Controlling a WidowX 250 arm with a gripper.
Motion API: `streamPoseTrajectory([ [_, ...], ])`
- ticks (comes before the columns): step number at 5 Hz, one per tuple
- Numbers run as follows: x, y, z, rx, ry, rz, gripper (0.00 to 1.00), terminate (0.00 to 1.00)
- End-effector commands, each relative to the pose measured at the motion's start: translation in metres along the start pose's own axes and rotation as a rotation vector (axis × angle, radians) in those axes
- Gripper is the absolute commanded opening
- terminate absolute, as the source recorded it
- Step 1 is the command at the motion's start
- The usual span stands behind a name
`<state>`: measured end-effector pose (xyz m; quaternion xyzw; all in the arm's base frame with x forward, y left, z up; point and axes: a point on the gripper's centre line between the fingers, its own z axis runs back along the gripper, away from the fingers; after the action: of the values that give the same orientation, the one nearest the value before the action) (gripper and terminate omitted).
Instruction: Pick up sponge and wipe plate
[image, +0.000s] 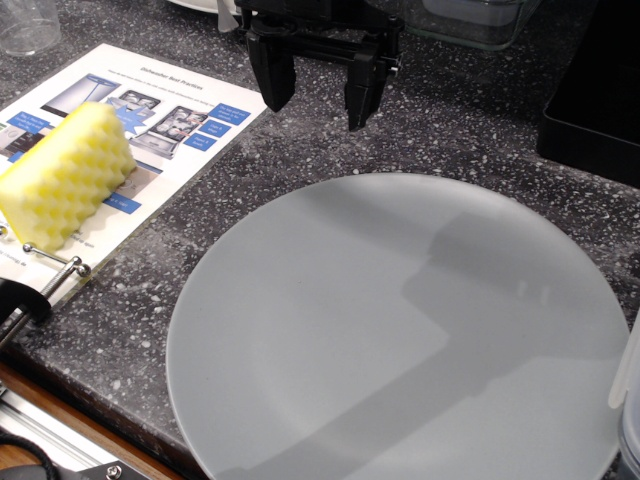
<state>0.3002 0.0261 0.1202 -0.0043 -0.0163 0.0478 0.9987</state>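
The pale-grey plate (400, 330) is seen across the lower right of the frame on the speckled worktop (470, 120). The yellow sponge (65, 175) is found at the left, on a printed sheet (175, 125). The black tool (318, 95) is held at the top centre, jaws spread wide and gripping nothing.

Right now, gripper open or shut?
Open. The gripper shows a clear gap between its two black fingers, nothing held; the sponge lies apart on the leaflet.
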Motion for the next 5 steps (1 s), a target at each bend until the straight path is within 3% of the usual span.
streamPoseTrajectory([
  [1, 0.000, 0.000, 0.000, 0.000, 0.000, 0.000, 1.00, 0.00],
  [2, -0.001, 0.044, 0.013, 0.033, 0.023, -0.010, 1.00, 0.00],
  [3, -0.009, 0.073, 0.019, 0.064, -0.010, -0.005, 1.00, 0.00],
  [5, -0.024, 0.133, 0.024, 0.070, -0.027, 0.001, 1.00, 0.00],
])
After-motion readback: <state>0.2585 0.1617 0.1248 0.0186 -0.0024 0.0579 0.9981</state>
